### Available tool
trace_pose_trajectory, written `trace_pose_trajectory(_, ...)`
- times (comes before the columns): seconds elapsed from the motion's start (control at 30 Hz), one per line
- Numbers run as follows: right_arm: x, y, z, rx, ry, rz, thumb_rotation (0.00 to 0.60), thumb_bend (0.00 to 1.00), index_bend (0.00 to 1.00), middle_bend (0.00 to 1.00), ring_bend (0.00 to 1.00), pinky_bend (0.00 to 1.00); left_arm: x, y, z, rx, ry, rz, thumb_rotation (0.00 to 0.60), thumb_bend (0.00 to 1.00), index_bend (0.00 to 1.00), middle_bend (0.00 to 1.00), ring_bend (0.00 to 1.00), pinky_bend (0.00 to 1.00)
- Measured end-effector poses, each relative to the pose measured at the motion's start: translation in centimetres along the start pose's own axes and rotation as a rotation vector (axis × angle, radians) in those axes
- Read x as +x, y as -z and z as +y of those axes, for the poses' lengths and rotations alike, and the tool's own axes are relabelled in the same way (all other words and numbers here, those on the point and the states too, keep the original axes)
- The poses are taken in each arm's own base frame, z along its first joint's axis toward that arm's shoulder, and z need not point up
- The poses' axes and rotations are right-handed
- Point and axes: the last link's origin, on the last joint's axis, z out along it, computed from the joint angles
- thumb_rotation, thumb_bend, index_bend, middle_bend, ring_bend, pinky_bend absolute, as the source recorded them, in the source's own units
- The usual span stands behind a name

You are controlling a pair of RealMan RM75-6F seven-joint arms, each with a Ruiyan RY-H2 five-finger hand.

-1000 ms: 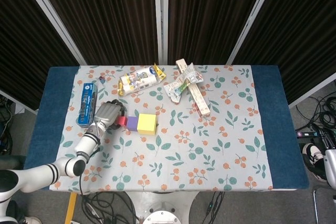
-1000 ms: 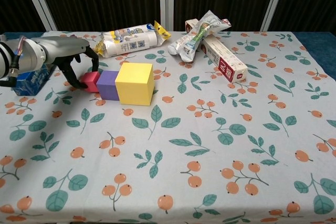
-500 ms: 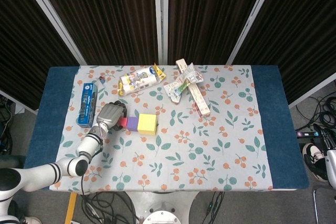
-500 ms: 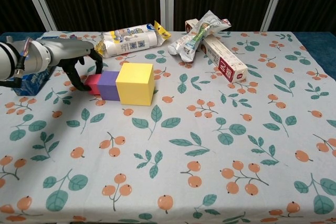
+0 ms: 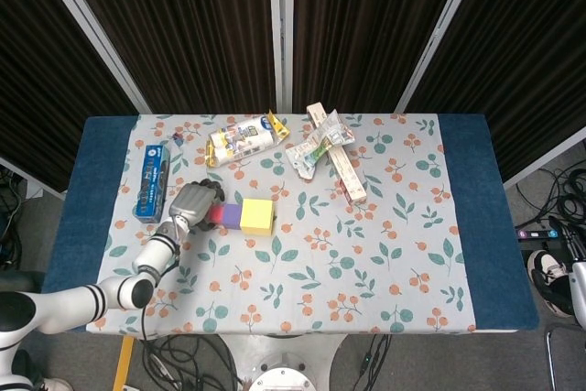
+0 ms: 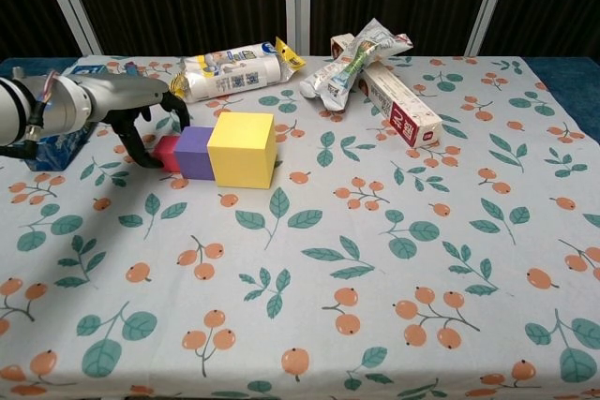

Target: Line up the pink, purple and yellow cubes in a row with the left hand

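Observation:
Three cubes sit in a row on the floral tablecloth, touching side to side. The small pink cube is at the left end, the purple cube is in the middle, and the larger yellow cube is on the right. My left hand reaches in from the left. Its fingers curl down around the pink cube and hold it against the purple one. My right hand shows partly at the right edge of the head view.
A blue box lies just left of my left hand. Behind the cubes lies a snack bag. A crumpled packet rests across a long carton at the back middle.
My left hand has moved only slightly, and the pink cube still touches the purple cube. The purple and yellow cubes stayed in place.

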Motion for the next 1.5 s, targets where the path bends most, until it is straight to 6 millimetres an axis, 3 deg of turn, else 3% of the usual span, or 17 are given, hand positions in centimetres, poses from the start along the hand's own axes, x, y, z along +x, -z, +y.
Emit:
trace_pose_trajectory(0.2, 0.1, 0.0, 0.0, 0.003, -0.001, 0.006, 0.600, 0.25, 0.06, 0.16, 0.12, 0.22, 0.6, 1.0, -0.3, -0.011, -0.006, 0.009, 0.600, 0.28, 0.27, 0.18, 0.14, 0.24)
trace_pose_trajectory(0.37, 0.2, 0.0, -0.2, 0.011, -0.003, 0.012, 0.600, 0.24, 0.06, 0.16, 0.12, 0.22, 1.6, 2.5, -1.7, -0.004, -0.053, 0.050, 0.600, 0.28, 0.26, 0.15, 0.12, 0.23)
trace_pose_trajectory(0.5, 0.1, 0.1, -0.3, 0.015, -0.008, 0.014, 0.600, 0.24, 0.06, 0.16, 0.12, 0.22, 1.9, 2.9, -2.6, 0.018, -0.100, 0.106, 0.600, 0.22, 0.26, 0.15, 0.12, 0.22)
trace_pose_trajectory(0.8, 0.2, 0.0, -0.5, 0.019, -0.004, 0.018, 0.600, 0.24, 0.06, 0.16, 0.12, 0.22, 1.0, 0.7, -2.9, 0.038, -0.170, 0.172, 0.600, 0.10, 0.26, 0.14, 0.12, 0.21)
trace_pose_trajectory(1.1, 0.4, 0.2, -0.1, 0.003, 0.000, 0.020, 0.600, 0.24, 0.06, 0.16, 0.12, 0.22, 0.3, -1.4, -1.4, 0.015, -0.139, 0.189, 0.600, 0.09, 0.26, 0.14, 0.12, 0.21)
trace_pose_trajectory(1.5, 0.4, 0.4, 0.2, -0.008, 0.001, 0.020, 0.600, 0.24, 0.06, 0.16, 0.12, 0.22, 0.2, -1.9, 0.4, -0.019, -0.088, 0.173, 0.600, 0.09, 0.26, 0.14, 0.12, 0.21)
